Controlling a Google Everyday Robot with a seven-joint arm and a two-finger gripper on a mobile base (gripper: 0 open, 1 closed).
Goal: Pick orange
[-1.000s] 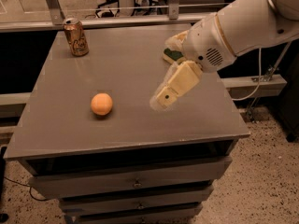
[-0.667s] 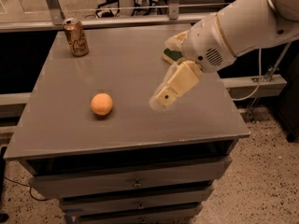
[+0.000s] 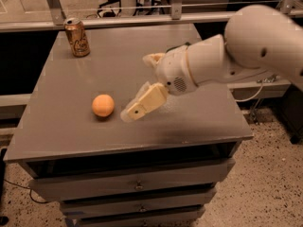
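The orange (image 3: 103, 105) is a small, round, plain fruit sitting on the grey table top (image 3: 71, 131), left of centre. My gripper (image 3: 137, 89) hangs low over the table just right of the orange, a short gap away. It is open and empty. Its lower cream finger (image 3: 142, 104) points down and left toward the orange, and its tip is still clear of the table. The upper finger (image 3: 152, 59) is farther back. The white arm (image 3: 246, 46) reaches in from the right.
A gold-brown drinks can (image 3: 77, 37) stands upright at the table's back left corner. A sliver of the sponge (image 3: 176, 48) shows behind the wrist. The table sits on drawers (image 3: 137, 186). A rail (image 3: 118, 20) runs behind it.
The arm has swung left and lower over the table. The gripper has moved from the right side to just beside the orange. The orange and the can have not moved.
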